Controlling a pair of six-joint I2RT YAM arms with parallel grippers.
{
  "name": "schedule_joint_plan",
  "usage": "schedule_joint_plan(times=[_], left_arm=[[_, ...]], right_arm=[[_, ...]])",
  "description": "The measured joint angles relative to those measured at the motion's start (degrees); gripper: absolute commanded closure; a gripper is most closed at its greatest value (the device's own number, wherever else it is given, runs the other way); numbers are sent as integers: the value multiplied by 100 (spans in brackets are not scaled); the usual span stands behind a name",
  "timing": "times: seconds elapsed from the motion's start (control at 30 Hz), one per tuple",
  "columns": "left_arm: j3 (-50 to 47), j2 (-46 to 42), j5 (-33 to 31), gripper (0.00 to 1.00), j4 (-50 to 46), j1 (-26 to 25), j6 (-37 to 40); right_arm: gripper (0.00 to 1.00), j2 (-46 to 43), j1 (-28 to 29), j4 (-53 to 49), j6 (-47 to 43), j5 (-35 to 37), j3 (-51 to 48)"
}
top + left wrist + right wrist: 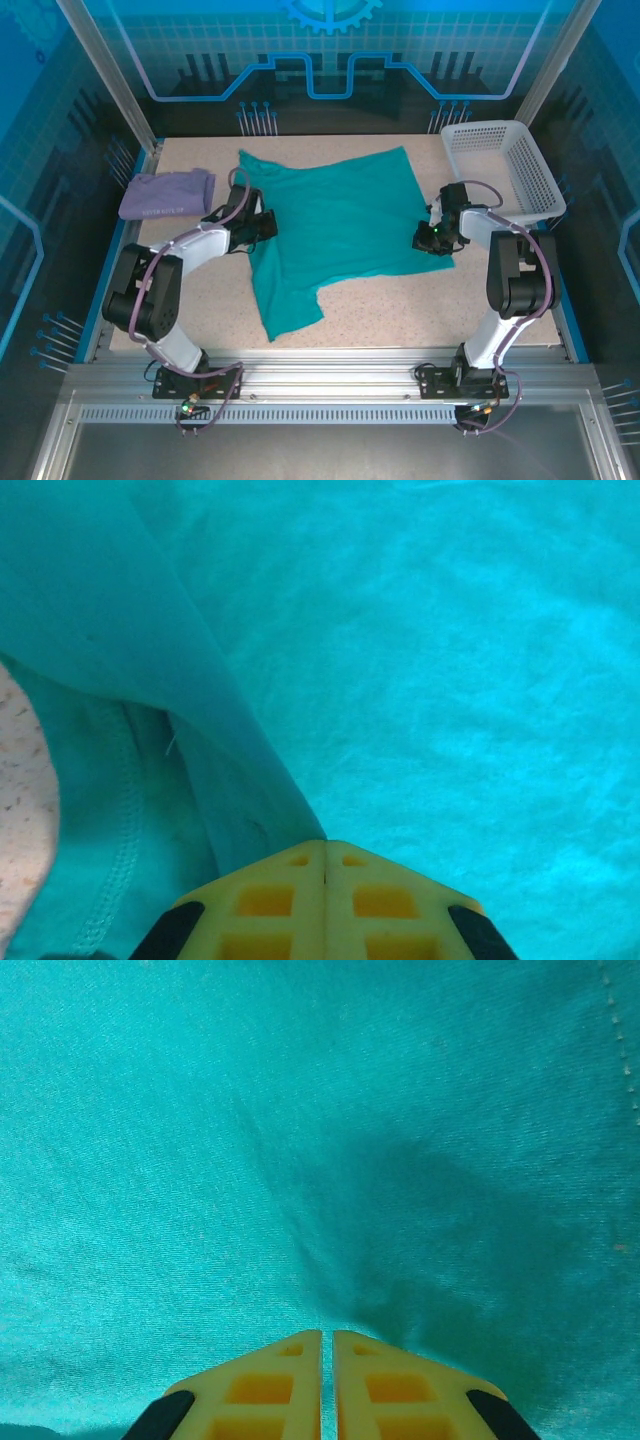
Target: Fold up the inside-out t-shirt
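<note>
The inside-out t-shirt (335,215), teal-green and plain, lies spread across the middle of the table with a narrow flap hanging toward the near edge. My left gripper (265,225) sits at the shirt's left edge. In the left wrist view its yellow fingers (270,900) are pressed together, and a raised fold of the t-shirt (230,770) runs into the left gripper (325,845). My right gripper (432,238) sits at the shirt's right edge. There the t-shirt (300,1140) puckers toward the right gripper (327,1336), with the cloth just under the slightly open jaws.
A folded lavender-purple garment (167,192) lies at the table's far left. A white mesh basket (505,165) stands at the far right, just behind the right arm. Bare speckled tabletop (400,305) shows in front of the shirt.
</note>
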Motion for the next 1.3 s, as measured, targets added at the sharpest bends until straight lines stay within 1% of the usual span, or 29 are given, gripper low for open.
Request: schedule_joint_plan(times=[0.1, 0.2, 0.3, 0.43, 0.5, 0.6, 0.7, 0.93, 1.0, 1.17, 1.3], left_arm=[[35, 63, -109, 73, -184, -22, 162], [2, 20, -284, 66, -328, -9, 232], [-238, -302, -398, 61, -404, 46, 278], [-671, -861, -466, 61, -446, 304, 264], [-894, -1056, -468, 64, -444, 505, 219], [-1062, -1069, -463, 69, -474, 734, 133], [-1062, -933, -435, 70, -533, 789, 116], [-837, -319, -155, 70, -664, 789, 116], [-748, -168, -92, 75, -695, 789, 118], [-603, 70, 0, 99, -723, 798, 140], [-636, 39, 57, 100, -702, 914, 81]], right_arm=[[88, 0, 0, 0, -13, 0, 0], [88, 0, 0, 0, -42, 0, 0], [88, 0, 0, 0, -44, 0, 0], [88, 0, 0, 0, -46, 0, 0], [88, 0, 11, 0, -48, 0, 0], [88, 4, 46, 0, -66, 0, 0], [88, 15, 76, 0, -66, 0, 0], [88, 15, 83, 0, -85, 2, 0], [88, 15, 83, -2, -85, 4, 0], [89, 42, 83, -70, -83, 114, 17], [91, 131, 83, -225, -83, 341, 61]])
